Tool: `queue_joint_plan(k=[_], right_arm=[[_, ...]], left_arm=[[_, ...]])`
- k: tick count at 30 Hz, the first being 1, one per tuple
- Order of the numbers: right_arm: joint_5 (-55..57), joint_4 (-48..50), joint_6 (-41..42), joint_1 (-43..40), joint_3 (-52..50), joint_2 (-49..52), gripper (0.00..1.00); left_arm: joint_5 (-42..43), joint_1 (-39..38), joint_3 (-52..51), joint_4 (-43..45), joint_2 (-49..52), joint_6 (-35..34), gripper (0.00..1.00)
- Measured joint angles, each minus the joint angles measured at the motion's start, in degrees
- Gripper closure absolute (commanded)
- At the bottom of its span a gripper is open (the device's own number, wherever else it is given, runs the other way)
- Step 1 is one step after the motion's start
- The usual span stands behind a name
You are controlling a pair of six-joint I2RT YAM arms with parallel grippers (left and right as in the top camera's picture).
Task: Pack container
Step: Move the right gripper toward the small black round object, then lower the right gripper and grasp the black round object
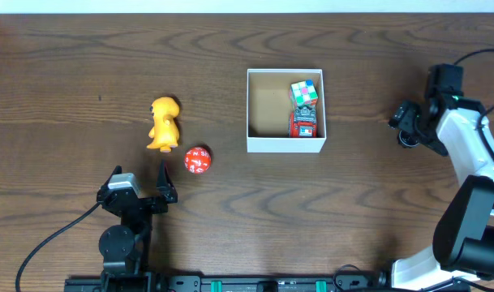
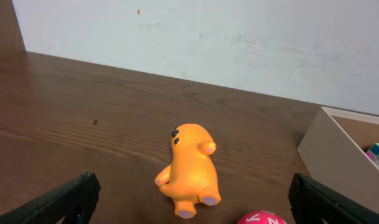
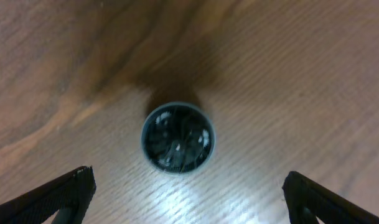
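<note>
Both hands stand wide open and hold nothing. The left hand [image 1: 139, 178] hovers low over the counter [image 1: 352, 211] at its near left edge, its two black fingers [image 2: 61, 200] spread far apart and pointing away from the robot. Just ahead of it lies a red ball with white marks [image 1: 197, 160], and a little farther on, slightly to the left, sits an orange-yellow toy figure [image 1: 164, 123]. From the left wrist the figure shows between the finger ends, with dark dots on its head and pale pink pads on its feet; the hand touches neither toy.

The right hand [image 1: 405, 123] is out at the far right of the counter, well apart from everything else, its camera looking straight down. A small round dark object with a grey rim [image 3: 178, 138] lies on the wood below it, between the spread fingers and touched by neither.

The container [image 1: 255, 113] rests near the middle of the counter, to the right of the toys and between the two hands. Inside it, a multicoloured cube [image 1: 305, 92] sits against the right wall at the far corner, and a red item [image 1: 303, 124] lies just beside it on the near side. Brown cardboard shows across the left half of the floor.
</note>
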Motion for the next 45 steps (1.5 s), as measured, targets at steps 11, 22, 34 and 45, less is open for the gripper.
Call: queue_joint_plan(k=[11,22,34,45], right_arm=[[-9.38,9.53,-12.04,-5.29,-2.14,0.42,0.04],[-13.25,9.07,-14.56,-5.31,-2.19,7.54,0.08],[-14.73,9.09,-15.23,-5.29,-2.23,9.09,0.26],[-15.8,8.87,-15.19,-5.29,-2.08,9.11,0.37]], left_arm=[[0.0,0.0,0.0,0.02,0.0,0.0,0.02],[0.0,0.0,0.0,0.0,0.0,0.0,0.02],[0.0,0.0,0.0,0.02,0.0,0.0,0.02],[0.0,0.0,0.0,0.02,-0.02,0.0,0.02]])
